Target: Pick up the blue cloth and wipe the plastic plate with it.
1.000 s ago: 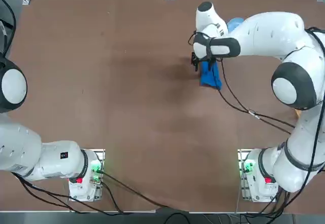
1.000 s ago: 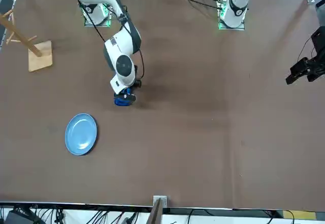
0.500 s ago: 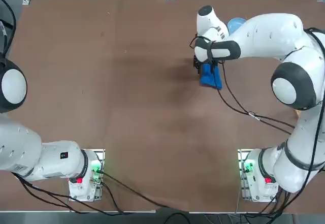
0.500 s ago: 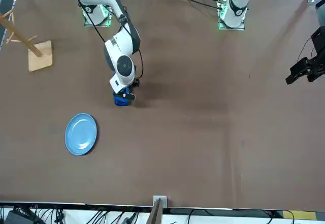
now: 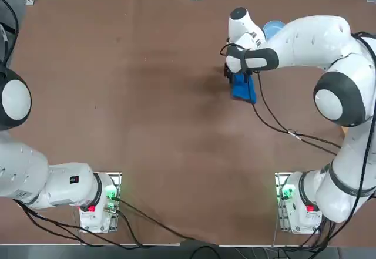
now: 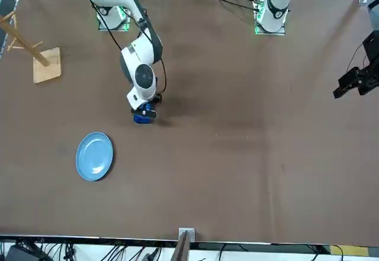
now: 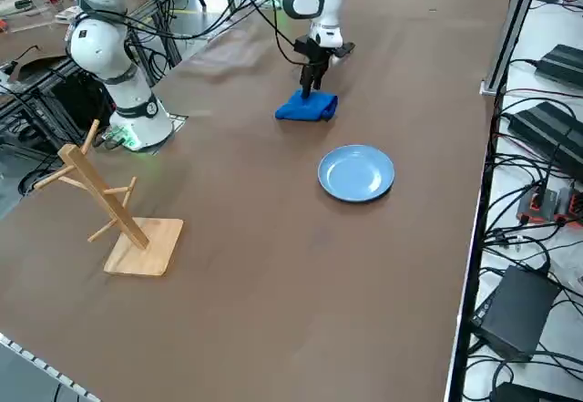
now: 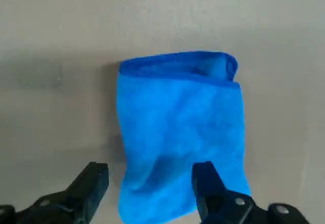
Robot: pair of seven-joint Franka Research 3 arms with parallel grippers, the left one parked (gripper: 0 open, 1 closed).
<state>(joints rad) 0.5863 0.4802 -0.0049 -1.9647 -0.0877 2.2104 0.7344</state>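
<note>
So from my seat the right claw point(image 8: 150, 183) is low over the small deep royal-blue folded fabric cloth point(image 8: 180, 132), which lies flat on the brown bench point(image 5: 147, 94). In the wrist view the two black fingers point(image 8: 91, 183) are spread apart – one sits over bare bench just beside the cloth's edge, the other over the cloth itself, so the claw straddles one corner of it rather than the middle. I can't tell whether the tips are touching the fabric or just above it.

From overhead the blue cloth point(image 5: 243, 87) pokes out from under the white wrist, toward the robot's side. The side camera shows the claw point(image 7: 311, 78) pointing straight down at the cloth's point(image 7: 306, 107) far end.

The small round light sky-blue plastic plate point(image 7: 356, 172) sits flat on the bench near the cloth but not touching it – it's further from the arm bases and toward the robot's right. In the front view the plate point(image 6: 95, 155) is well clear of the arm. A wooden peg stand on a square base point(image 7: 118, 212) sits off at the right side of the bench, well apart from both.
</note>
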